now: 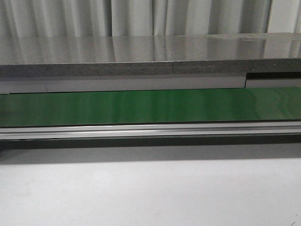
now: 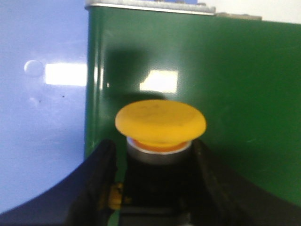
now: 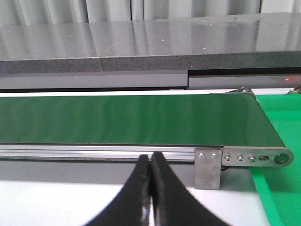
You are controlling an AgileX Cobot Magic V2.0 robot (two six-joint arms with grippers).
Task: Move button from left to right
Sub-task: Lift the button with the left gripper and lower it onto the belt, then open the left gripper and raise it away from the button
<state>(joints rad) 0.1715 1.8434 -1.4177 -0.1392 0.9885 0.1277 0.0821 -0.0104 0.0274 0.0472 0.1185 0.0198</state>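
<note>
Jaws of the left gripper (image 2: 155, 188) pinch the black body of the yellow mushroom-capped push-button (image 2: 160, 123) above the green conveyor belt (image 2: 235, 94), while the right gripper (image 3: 150, 188) hangs near the belt's metal end with its black jaws pressed together.

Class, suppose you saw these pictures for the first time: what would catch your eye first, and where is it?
The yellow mushroom cap of the button stands out, sitting between the left gripper fingers above the green conveyor belt. That belt runs as a long band across the front view. The right gripper waits shut in front of the belt's metal rail.
</note>
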